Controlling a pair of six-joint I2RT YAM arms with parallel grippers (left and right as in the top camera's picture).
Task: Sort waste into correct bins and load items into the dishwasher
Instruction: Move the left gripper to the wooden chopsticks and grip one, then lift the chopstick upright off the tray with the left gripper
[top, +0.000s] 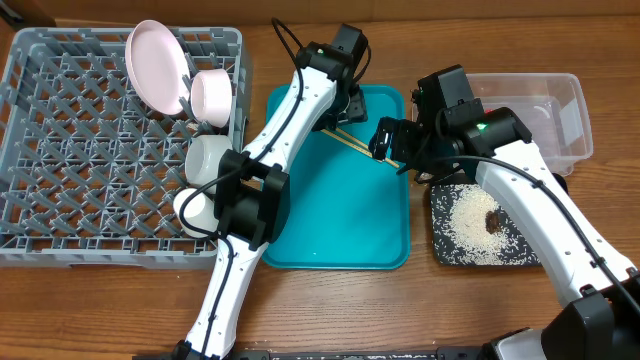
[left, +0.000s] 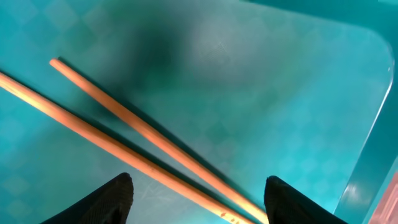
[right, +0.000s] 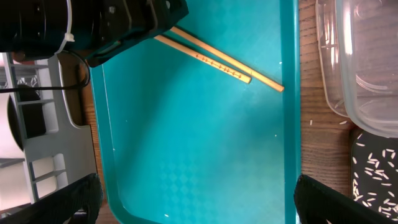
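Note:
Two wooden chopsticks (top: 352, 143) lie side by side at the far end of the teal tray (top: 340, 225). My left gripper (top: 349, 108) hangs just above them, open, and in the left wrist view its fingers (left: 196, 199) straddle the chopsticks (left: 143, 134) without touching. My right gripper (top: 393, 140) is open and empty above the tray's right side (right: 196, 199), with the chopsticks (right: 224, 62) ahead of it. The grey dish rack (top: 60, 130) holds a pink plate (top: 155, 65), a pink bowl (top: 212, 95), a white bowl (top: 207, 158) and a white cup (top: 195, 210). No red wrapper or tissue shows.
The clear tub (top: 560, 110) stands at the far right, and it also shows in the right wrist view (right: 360, 62). The black tray (top: 450, 250) in front of it holds rice grains and a brown scrap (top: 493, 220). A few grains lie on the wood beside it.

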